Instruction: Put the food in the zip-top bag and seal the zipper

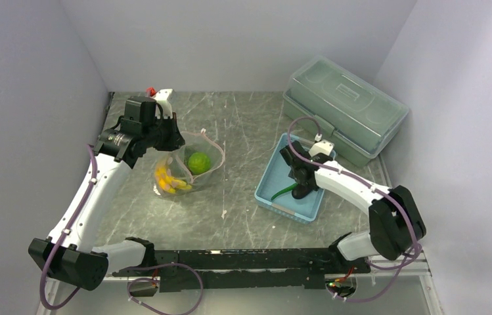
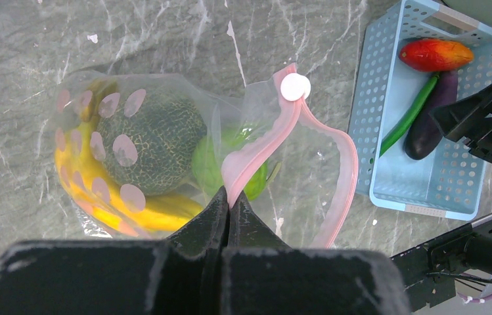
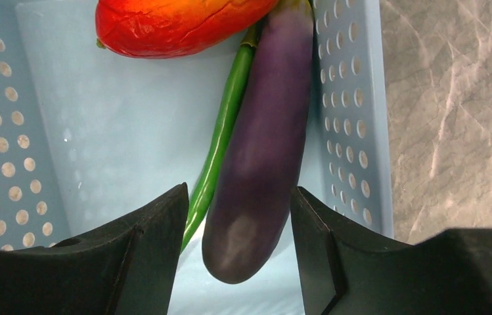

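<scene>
1. The table [image 1: 249, 118] is a dull grey-green slab with pale marble veins. Plain pale walls [image 1: 230, 39] box it in at the back and on both sides.
2. A black rail [image 1: 243, 259] along the near edge carries both arm bases.
3. The clear bag [image 1: 187, 172] lies on the table left of centre. Inside it are a netted melon [image 2: 157, 138], yellow bananas [image 2: 82, 187] and a lime-green fruit [image 2: 213, 167], pressed close together.
4. The left gripper [image 2: 228, 197] is pinched tight on the pink zipper [image 2: 263, 147], holding one lip of the mouth. The rest of the strip gapes in an open loop, with a white round tab [image 2: 295, 86] at its far end.
5. A light blue basket [image 1: 266, 191] sits right of centre, well apart from the bag. It holds an orange-red piece [image 3: 177, 26], a purple eggplant [image 3: 269, 131] and a long green vegetable [image 3: 223, 131]. The last two lie side by side, touching.
6. The right gripper [image 3: 240, 223] is down in the basket, its jaws parted on either side of the eggplant's near end. The green vegetable also runs between them. Whether the pads touch the eggplant cannot be told.
7. A grey-green lidded box [image 1: 345, 105] stands at the far right, just behind the basket, with its lid on.
</scene>
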`<action>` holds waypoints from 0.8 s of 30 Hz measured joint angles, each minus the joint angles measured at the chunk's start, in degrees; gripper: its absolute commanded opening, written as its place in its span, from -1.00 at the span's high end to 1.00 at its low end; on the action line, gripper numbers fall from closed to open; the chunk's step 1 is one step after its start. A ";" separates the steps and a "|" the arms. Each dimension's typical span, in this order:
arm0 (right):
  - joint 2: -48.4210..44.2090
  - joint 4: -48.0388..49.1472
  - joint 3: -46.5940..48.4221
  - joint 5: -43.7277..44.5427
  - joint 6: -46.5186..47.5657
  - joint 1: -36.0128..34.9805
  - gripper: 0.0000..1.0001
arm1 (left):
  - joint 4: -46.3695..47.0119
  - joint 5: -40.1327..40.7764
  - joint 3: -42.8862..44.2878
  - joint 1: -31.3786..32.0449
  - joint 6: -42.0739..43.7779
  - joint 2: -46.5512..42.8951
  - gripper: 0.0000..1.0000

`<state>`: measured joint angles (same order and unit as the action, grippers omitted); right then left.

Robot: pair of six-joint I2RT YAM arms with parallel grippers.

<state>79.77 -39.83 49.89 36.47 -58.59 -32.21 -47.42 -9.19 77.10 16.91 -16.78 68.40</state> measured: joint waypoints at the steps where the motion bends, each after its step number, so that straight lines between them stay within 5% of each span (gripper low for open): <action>1: 0.37 0.17 -0.02 -0.09 -0.02 0.13 -0.23 | 0.00 0.00 0.00 0.00 0.00 0.00 1.00; 15: 5.95 3.15 -0.66 -1.40 -0.15 1.62 -0.17 | 0.00 0.00 0.00 0.00 0.00 0.00 1.00; 24: 6.60 3.89 -1.11 -1.57 -0.39 1.97 0.36 | 0.00 0.00 0.00 0.00 0.00 0.00 1.00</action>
<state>86.37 -35.94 48.77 34.89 -58.98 -30.24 -47.42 -9.19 77.10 16.91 -16.78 68.40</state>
